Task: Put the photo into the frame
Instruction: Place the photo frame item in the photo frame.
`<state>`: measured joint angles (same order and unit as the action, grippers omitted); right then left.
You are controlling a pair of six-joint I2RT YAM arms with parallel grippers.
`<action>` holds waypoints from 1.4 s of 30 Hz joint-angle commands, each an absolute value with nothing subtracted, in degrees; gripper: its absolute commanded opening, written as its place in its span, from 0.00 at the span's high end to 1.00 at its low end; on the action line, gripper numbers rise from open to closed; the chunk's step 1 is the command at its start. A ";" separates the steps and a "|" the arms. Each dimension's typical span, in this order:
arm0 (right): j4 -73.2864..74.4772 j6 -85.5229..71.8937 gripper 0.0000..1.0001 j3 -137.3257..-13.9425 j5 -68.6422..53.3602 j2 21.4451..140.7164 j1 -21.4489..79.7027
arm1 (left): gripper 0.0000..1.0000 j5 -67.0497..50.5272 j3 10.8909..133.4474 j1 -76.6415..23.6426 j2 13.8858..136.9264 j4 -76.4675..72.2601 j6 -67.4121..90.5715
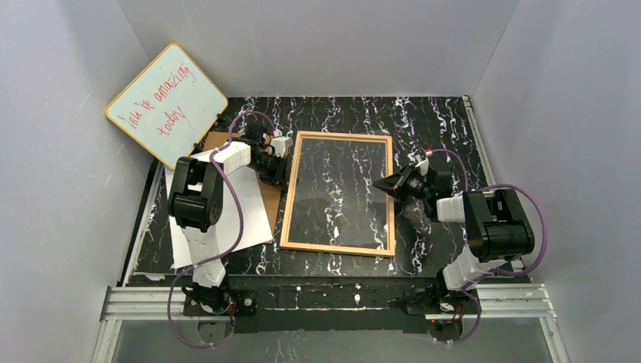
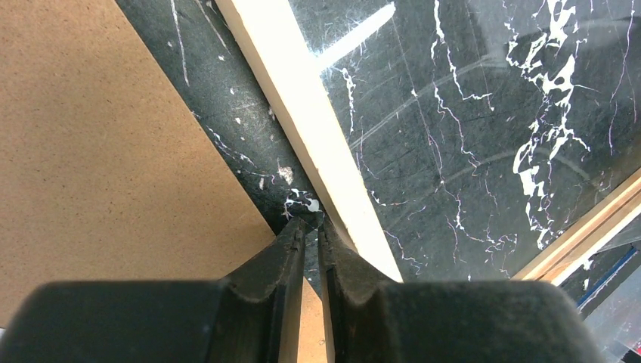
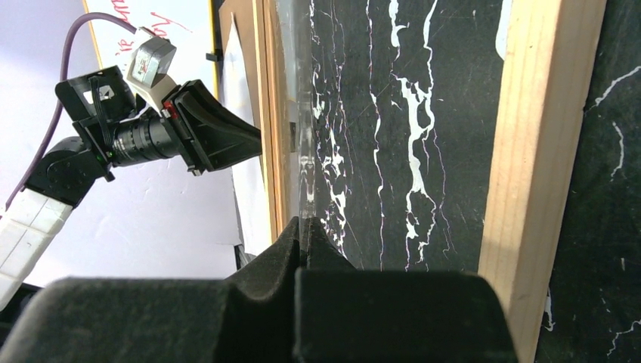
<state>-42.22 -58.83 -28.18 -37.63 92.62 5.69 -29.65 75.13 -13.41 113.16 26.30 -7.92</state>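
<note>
The frame [image 1: 390, 189], thin light wood with a clear pane, lies flat mid-table. My right gripper [image 1: 378, 184] is at its right rail [image 3: 537, 151]. In the right wrist view the gripper [image 3: 304, 225] is shut on the edge of the clear pane [image 3: 306, 151], seen edge-on. My left gripper [image 1: 280, 174] is down at the frame's left rail [image 2: 302, 98]. Its tips [image 2: 311, 224] are nearly together with nothing between them, between that rail and the brown backing board [image 2: 98, 151]. The photo [image 1: 219, 231] lies white side up under the left arm, partly covering the board.
The yellow-rimmed whiteboard [image 1: 166, 102] with red writing leans at the back left. The backing board [image 1: 268, 198] lies just left of the frame. White walls close in the black marbled table [image 1: 423, 121] on three sides. The arm bases stand at the near edge.
</note>
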 commanded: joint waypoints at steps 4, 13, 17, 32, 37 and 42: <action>-46.14 -59.81 0.99 -27.02 -36.42 90.79 5.45 | 0.89 -28.54 75.51 -13.74 115.03 28.65 -9.32; -47.88 -60.97 0.99 -26.55 -36.81 91.58 5.45 | 0.89 -28.65 75.56 -13.88 115.10 28.74 -9.40; -50.10 -61.58 0.99 -25.99 -36.83 91.54 5.45 | 0.89 -28.59 75.52 -14.05 115.31 28.90 -9.56; -54.89 -63.53 0.99 -24.28 -33.29 91.12 6.55 | 0.90 -28.73 75.59 -14.85 115.99 29.17 -9.92; -55.86 -63.86 0.99 -24.82 -33.17 92.18 7.35 | 0.91 -28.74 75.85 -14.92 116.10 29.54 -10.23; -55.81 -63.18 0.99 -25.05 -32.79 92.64 7.84 | 0.91 -28.75 75.86 -14.90 116.23 29.82 -10.61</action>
